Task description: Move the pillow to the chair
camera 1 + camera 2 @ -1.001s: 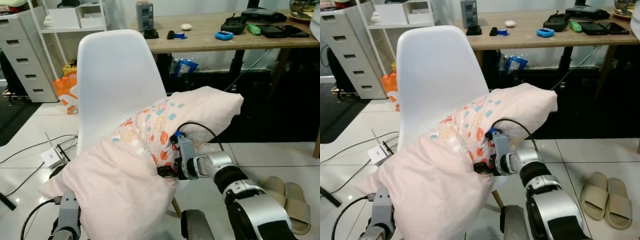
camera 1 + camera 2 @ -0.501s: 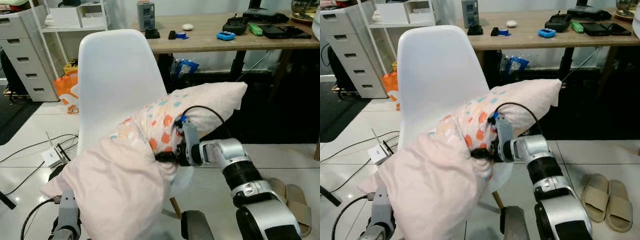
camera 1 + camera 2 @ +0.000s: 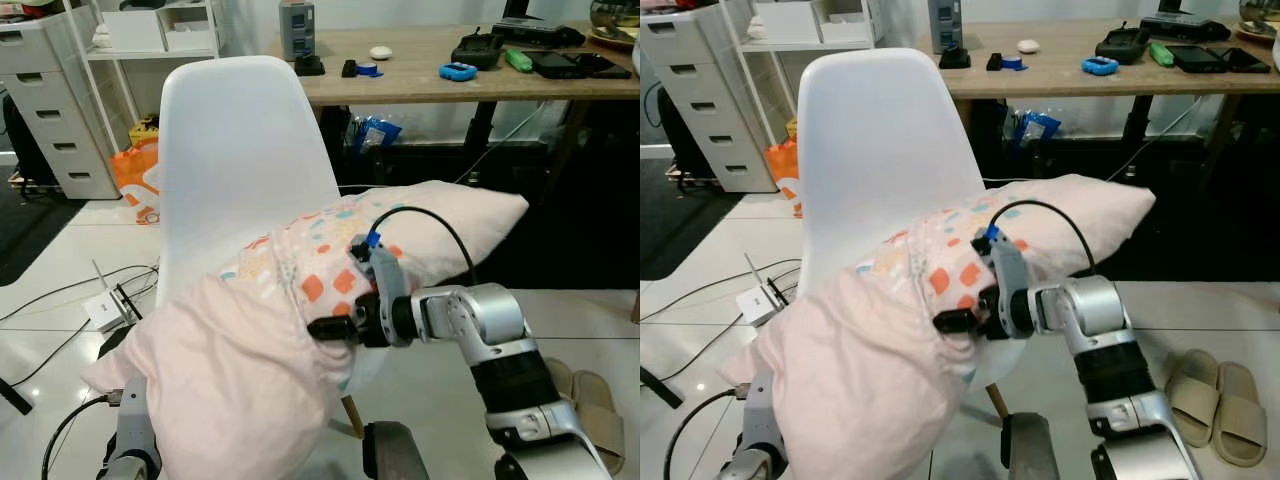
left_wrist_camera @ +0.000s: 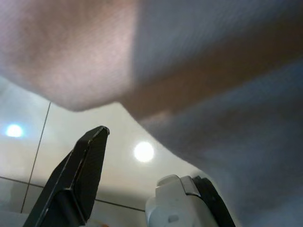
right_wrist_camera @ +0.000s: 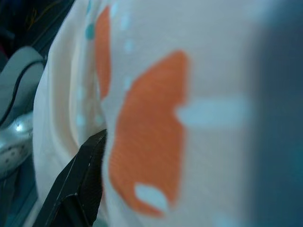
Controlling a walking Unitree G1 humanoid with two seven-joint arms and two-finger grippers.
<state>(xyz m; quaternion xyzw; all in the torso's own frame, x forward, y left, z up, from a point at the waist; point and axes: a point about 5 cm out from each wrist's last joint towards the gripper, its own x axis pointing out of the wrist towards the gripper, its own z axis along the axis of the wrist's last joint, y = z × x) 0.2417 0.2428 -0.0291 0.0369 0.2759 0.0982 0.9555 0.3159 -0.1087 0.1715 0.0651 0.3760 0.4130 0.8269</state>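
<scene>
Bright, even light; wrist views blurred close-up

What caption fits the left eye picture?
Right gripper pinches the pink pillow in front of the white chair.

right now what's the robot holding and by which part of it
The soft pink pillow with orange and blue patches. The right gripper pinches its patterned middle. The left gripper sits under the plain lower end; its grip cannot be told.

Silver right arm [image 3: 470, 315], ribbed black joints, looped black cable; fingers seemingly black.
</scene>
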